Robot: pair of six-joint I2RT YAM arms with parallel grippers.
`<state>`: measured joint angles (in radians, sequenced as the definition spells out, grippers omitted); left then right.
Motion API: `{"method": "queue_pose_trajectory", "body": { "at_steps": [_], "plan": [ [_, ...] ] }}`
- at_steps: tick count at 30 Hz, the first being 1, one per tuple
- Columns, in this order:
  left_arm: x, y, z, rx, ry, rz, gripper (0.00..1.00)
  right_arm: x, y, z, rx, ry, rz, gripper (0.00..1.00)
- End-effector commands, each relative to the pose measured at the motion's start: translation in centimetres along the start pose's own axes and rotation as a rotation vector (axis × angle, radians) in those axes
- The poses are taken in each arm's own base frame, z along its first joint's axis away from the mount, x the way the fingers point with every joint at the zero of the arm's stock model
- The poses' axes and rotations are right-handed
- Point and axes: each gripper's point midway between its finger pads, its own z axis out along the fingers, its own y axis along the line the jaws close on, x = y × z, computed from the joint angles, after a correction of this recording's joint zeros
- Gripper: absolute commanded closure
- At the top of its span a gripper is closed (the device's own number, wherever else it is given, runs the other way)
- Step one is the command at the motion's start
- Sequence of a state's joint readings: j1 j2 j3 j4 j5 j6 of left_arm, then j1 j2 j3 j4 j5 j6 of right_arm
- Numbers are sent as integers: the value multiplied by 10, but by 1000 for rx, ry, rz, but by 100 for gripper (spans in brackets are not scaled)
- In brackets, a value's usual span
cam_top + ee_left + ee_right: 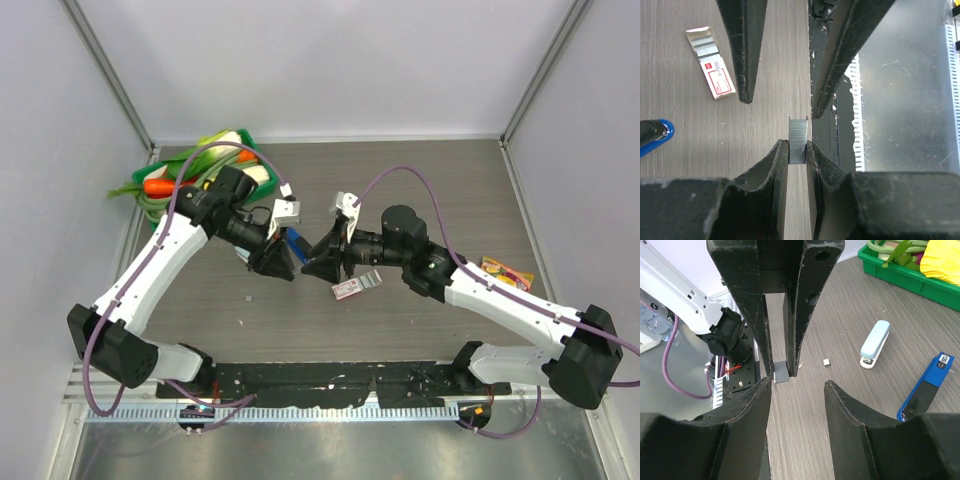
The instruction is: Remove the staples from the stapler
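The short silver-grey metal strip of staples (799,137) is clenched between the left arm's fingers (771,167), near the middle of the grey wood-grain bench (450,190). The right arm's fingers (752,410) are released, spread wide with nothing between them, and face the left pair tip to tip. From the right wrist, a pale blue stapler (875,344) lies at 2 o'clock of the strip. A blue and black stapler (927,390) lies at 3 o'clock, and a green plastic tray (910,282) sits farther off at 1 o'clock. From the left wrist, an open red and white cardboard staple box (710,62) lies at 10 o'clock.
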<state>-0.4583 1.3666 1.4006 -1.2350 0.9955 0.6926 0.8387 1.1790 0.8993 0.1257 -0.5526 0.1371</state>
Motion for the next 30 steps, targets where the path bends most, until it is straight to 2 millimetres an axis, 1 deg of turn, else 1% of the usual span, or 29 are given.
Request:
{"method": "queue_pose_trajectory", "body": {
  "at_steps": [1,5,6,12,14,15,16,17,18,19,20,21,22,23,24,25,26,27,28,29,30],
  "plan": [
    [-14,-24,-5,71,-47,68,75,-26,11,3,-47,-66,-66,49],
    [-14,-29,-4,95,-48,66,75,-23,21,4,-98,-43,-67,49],
    [-14,-28,-4,92,-48,70,75,-20,21,4,-103,-27,-62,50],
    [-14,-29,-3,92,-43,74,76,-17,22,4,-97,-7,-72,52],
    [-14,-26,-3,81,-39,82,76,-14,17,4,-66,5,-75,52],
    [-9,-22,-2,65,-23,76,76,-8,13,2,-46,23,-70,52],
    [-6,-20,-2,53,-15,74,78,-2,5,1,-1,34,-67,52],
    [-6,-14,0,31,-14,90,78,3,0,0,25,44,-65,53],
    [5,-9,3,11,11,65,78,9,-6,-1,59,54,-49,53],
    [9,-7,4,-9,24,76,78,20,-9,-3,82,72,-29,53],
    [14,-2,7,-27,39,94,78,26,-15,-5,120,76,-13,53],
    [26,0,11,-27,67,87,78,29,-17,-7,138,72,10,52],
    [37,4,14,-53,117,106,78,43,-19,-9,155,89,31,52],
    [44,8,18,-64,142,116,77,42,-23,-15,194,72,31,50],
    [60,10,23,-66,184,105,76,44,-26,-18,220,62,43,49],
    [69,17,28,-96,231,122,76,56,-32,-22,258,76,54,48],
    [77,21,32,-111,260,120,76,53,-32,-28,276,59,48,46],
    [94,21,38,-111,300,96,73,55,-37,-32,316,54,53,45],
    [99,21,46,-107,320,121,71,62,-38,-35,330,60,67,45],
    [114,22,49,-115,365,114,67,59,-38,-39,337,45,66,44],
    [120,20,54,-109,382,125,60,60,-40,-42,356,45,68,44]
  ]
}}
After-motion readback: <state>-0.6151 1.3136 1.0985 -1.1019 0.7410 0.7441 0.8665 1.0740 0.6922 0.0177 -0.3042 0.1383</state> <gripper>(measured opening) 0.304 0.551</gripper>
